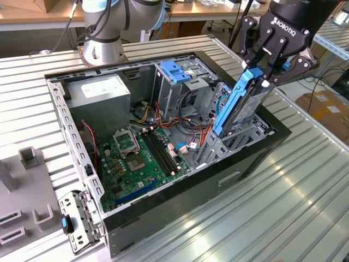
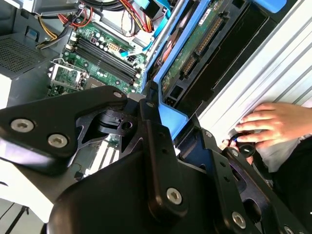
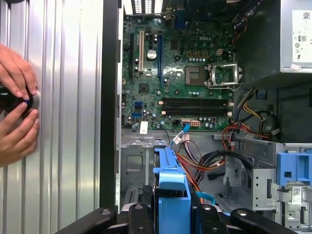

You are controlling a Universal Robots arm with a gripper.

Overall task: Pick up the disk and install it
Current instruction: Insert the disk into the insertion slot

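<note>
My gripper (image 1: 266,70) is shut on the disk (image 1: 240,106), clamping its upper end. The disk, grey metal with blue side rails, stands on edge and tilted. Its lower end reaches down into the drive bay at the corner of the open computer case (image 1: 256,158) on the exterior view's right. The second wrist view looks along the disk (image 2: 195,44), showing its green circuit board and blue rail running away from the black fingers (image 2: 152,117). In the first wrist view the blue rail of the disk (image 3: 170,187) rises between the fingertips, over the grey bay floor.
Inside the case lie the green motherboard (image 1: 136,158), a grey power-supply box (image 1: 98,93), a metal cage with a light-blue top (image 1: 177,73) and loose coloured cables (image 1: 188,128). A person's hands (image 3: 14,112) rest on the ribbed table beside the case. Grey fixtures (image 1: 27,158) stand at the exterior view's left.
</note>
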